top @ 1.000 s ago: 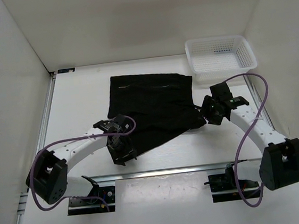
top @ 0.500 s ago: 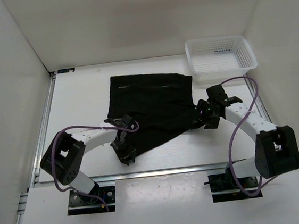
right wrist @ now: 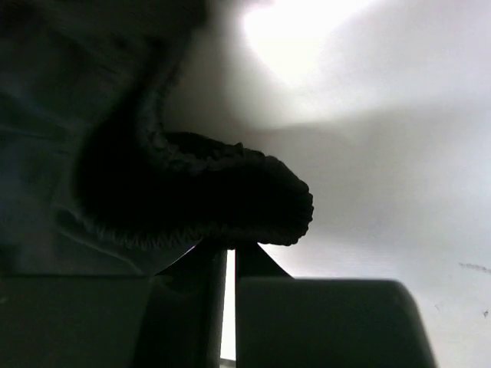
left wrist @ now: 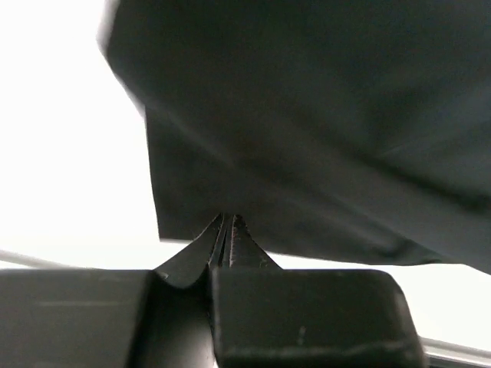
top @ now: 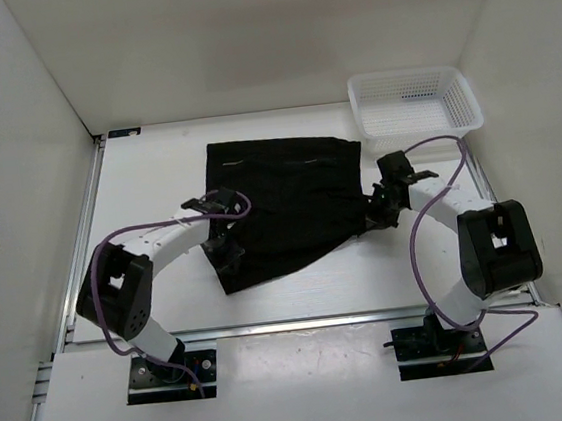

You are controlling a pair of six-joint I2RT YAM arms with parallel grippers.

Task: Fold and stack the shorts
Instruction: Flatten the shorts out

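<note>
Our left gripper [left wrist: 229, 224] and right gripper [right wrist: 230, 247] pinch edges of the shorts [top: 289, 194]; we judge folding and stacking not yet done.

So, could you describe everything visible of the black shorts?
The shorts are plain black soft cloth, lying mostly flat on the white table, far edge straight, near edge slanted. The left pincer pinches the near-left hem; the right pincer pinches the gathered, ribbed waistband at right.
</note>
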